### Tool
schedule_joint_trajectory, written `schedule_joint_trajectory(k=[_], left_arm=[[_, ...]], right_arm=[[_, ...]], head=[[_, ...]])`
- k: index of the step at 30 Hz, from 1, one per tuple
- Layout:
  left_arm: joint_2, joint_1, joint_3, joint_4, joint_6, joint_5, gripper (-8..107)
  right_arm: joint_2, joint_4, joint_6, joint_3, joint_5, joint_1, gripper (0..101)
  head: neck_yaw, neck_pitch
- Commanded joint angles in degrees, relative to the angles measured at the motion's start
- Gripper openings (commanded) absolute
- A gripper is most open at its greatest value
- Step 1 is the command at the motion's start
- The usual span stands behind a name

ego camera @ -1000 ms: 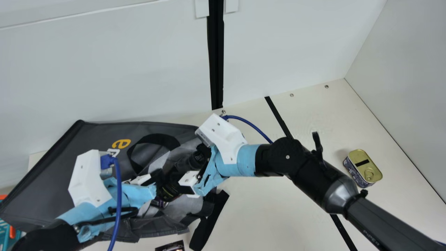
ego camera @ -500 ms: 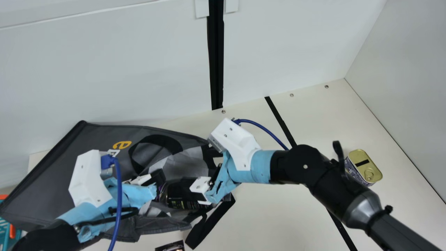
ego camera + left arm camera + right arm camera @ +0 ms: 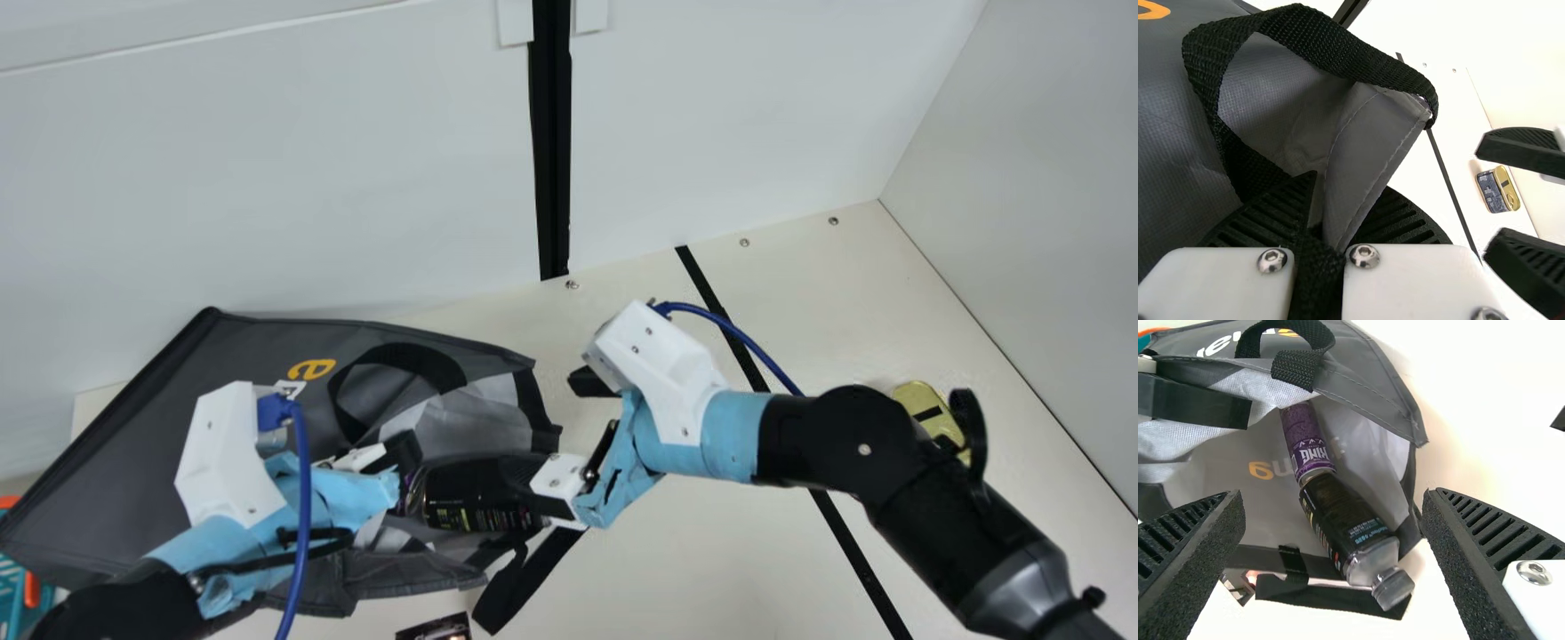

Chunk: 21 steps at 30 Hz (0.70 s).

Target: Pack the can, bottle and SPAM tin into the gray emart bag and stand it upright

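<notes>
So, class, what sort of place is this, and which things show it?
Most likely a robot test booth: a left arm and a right arm hang over a cream table, plain white walls border it, and a gray bag lies there, probably for practice.

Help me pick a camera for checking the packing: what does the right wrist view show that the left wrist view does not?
Right wrist view: the purple can and the black bottle, end to end inside the gray bag.

Left wrist view: the SPAM tin on the table.

Both: the bag with a black handle, the left gripper, clamped on the bag's edge, and the right gripper, its jaws apart.
</notes>
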Motion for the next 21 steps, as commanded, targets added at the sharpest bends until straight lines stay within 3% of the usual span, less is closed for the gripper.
schedule_joint_trajectory(k=[1, 21], left_arm=[[0.0, 0.0, 0.0, 0.0, 0.0, 0.0, -8], [0.0, 0.0, 0.0, 0.0, 0.0, 0.0, -8]], right_arm=[[-0.9, 0.1, -0.1, 0.2, 0.3, -0.8, 95], [-10.0, -3.6, 2.5, 3.0, 4.0, -9.9, 95]], head=[[0.0, -1.3], [0.0, -1.3]])
